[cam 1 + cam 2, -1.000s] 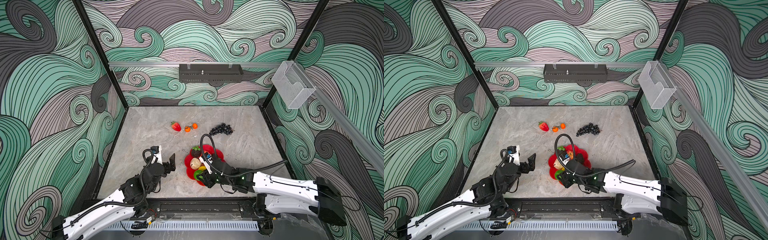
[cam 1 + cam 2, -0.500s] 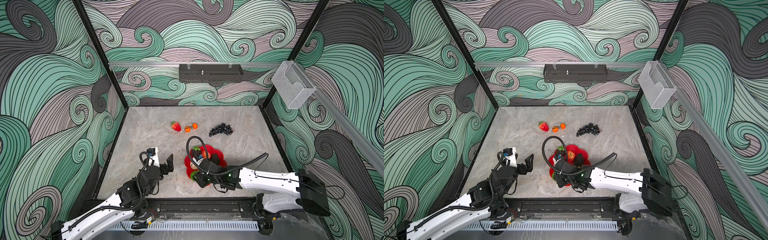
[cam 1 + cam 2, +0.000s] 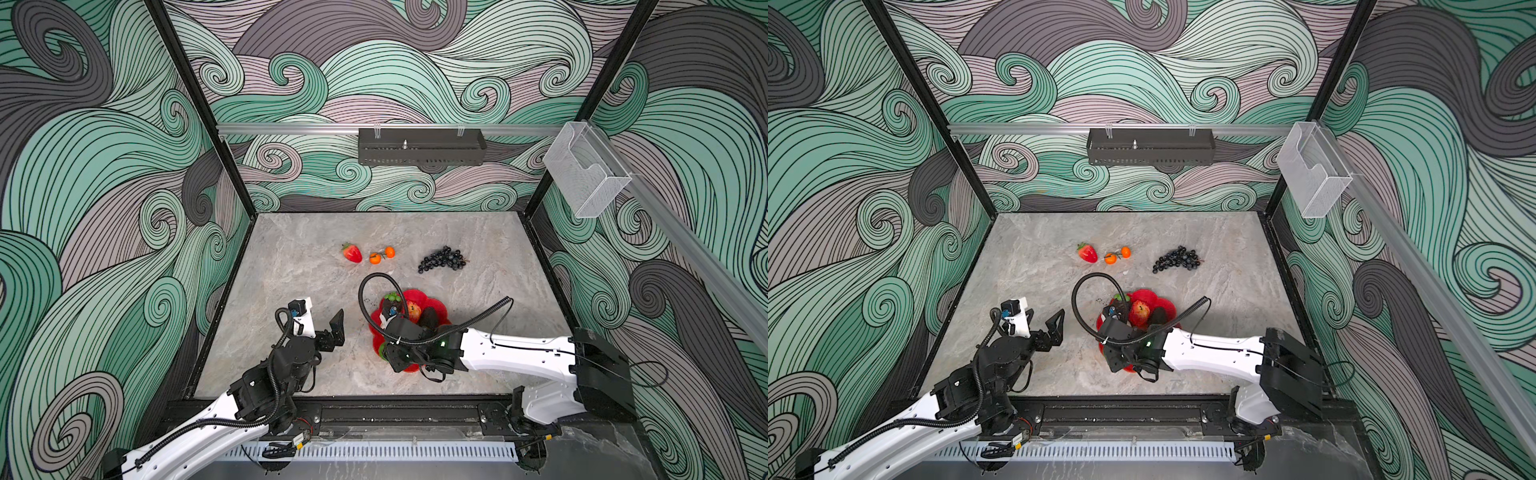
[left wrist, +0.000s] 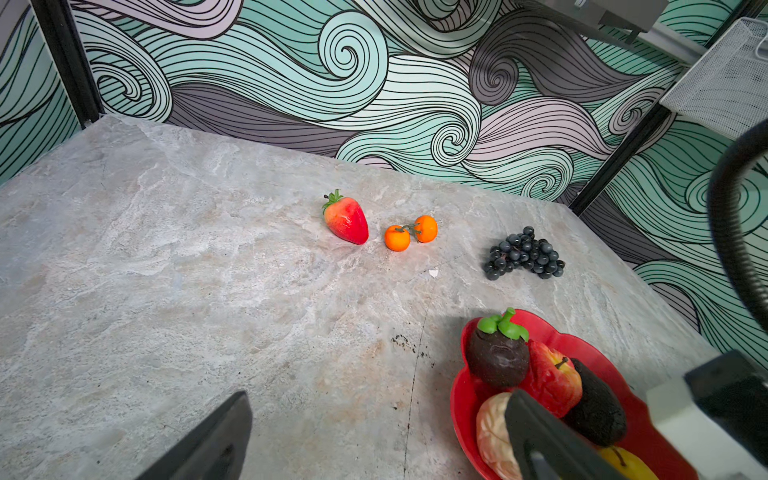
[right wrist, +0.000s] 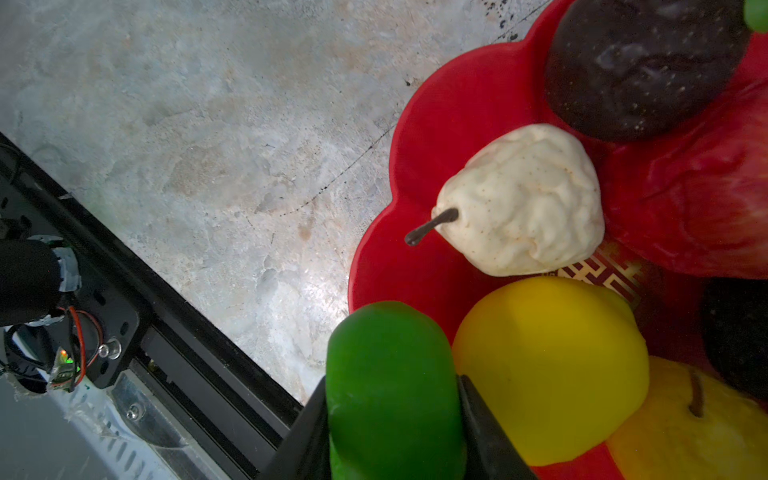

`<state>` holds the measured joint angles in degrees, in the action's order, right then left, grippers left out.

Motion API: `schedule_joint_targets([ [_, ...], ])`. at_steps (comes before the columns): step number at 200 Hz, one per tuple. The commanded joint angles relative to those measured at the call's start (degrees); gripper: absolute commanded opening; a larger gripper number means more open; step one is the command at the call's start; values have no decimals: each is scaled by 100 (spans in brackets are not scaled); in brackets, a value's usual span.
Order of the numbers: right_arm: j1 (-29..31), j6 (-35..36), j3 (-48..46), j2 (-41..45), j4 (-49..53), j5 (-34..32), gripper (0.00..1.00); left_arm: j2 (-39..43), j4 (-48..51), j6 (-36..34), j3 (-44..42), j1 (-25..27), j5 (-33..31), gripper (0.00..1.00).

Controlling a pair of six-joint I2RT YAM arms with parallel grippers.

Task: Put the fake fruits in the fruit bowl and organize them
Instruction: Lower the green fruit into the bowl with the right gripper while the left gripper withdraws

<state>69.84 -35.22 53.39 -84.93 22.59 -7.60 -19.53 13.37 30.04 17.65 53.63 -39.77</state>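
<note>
right end effector [image 5: 392, 419] is clamped on the green lime [image 5: 390, 365], a jaw on each flank, over the near rim of the fruit bowl [image 5: 419, 124]. the lime hangs just beside the yellow lemon [image 5: 548, 365]; i cannot tell if they touch. pale pear [image 5: 523, 203], red apple [image 5: 706, 208] and dark fruit [image 5: 640, 66] crowd the rest.

left end effector [image 3: 322, 326] stands wide apart, empty, near the bowl.

strawberry [image 3: 352, 253], twin oranges [image 3: 382, 255] and grape bunch [image 3: 441, 259] lie on the surface [image 3: 291, 282], well apart from the bowl.

risk: if you release here, the lime may land on the rim's slope and roll out. pressing it lower may shove the lemon into its neighbours.
</note>
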Motion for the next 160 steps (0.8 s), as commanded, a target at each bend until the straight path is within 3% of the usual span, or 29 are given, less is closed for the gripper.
schedule_joint_targets([
  [1, 29, -116, 215, -121, 301, -198, 39, 72, 0, -25, 28, -54, -14, 97],
  [62, 29, -134, 435, -408, 424, -295, 40, 81, -11, -42, 10, -54, 12, 97],
  [160, 27, -99, 726, -699, 592, -286, 51, 81, -8, -37, 19, -55, 13, 97],
])
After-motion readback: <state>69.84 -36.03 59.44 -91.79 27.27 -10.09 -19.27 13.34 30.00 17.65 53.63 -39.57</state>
